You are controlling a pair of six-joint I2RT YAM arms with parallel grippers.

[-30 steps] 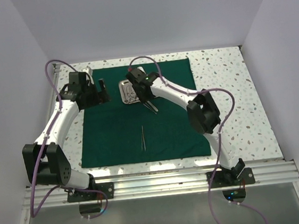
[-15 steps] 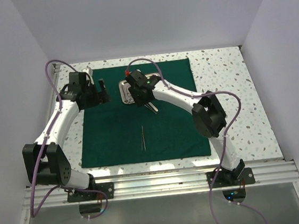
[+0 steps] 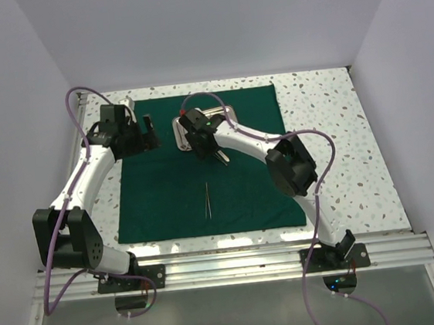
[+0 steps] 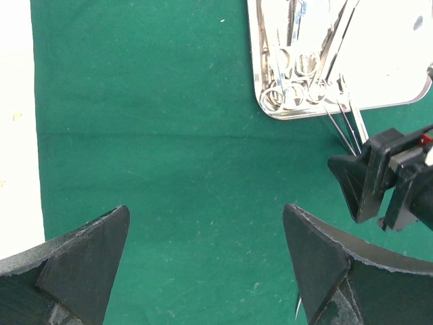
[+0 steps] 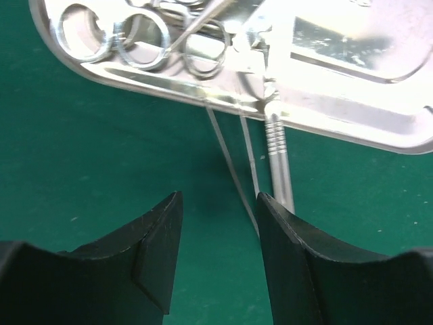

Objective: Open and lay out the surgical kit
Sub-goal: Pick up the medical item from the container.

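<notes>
Right arm (image 3: 249,137) stretched across the dark green cloth (image 3: 166,191) to the steel tray (image 3: 181,135).
We see the right gripper (image 5: 218,203) pointing down at the tray's near rim, jaws half apart and clamping nothing, with thin instrument legs (image 5: 276,149) jutting toward them. The left gripper (image 4: 206,217) hovers wide open just left of the tray. Tweezers (image 3: 208,199) lie mid-cloth.

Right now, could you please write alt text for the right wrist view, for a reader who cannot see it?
The right gripper hovers open over the dark green cloth. Just ahead lies a shiny steel tray holding ring-handled instruments; slim steel instruments stick out over its rim, toward one gripper finger.
</notes>
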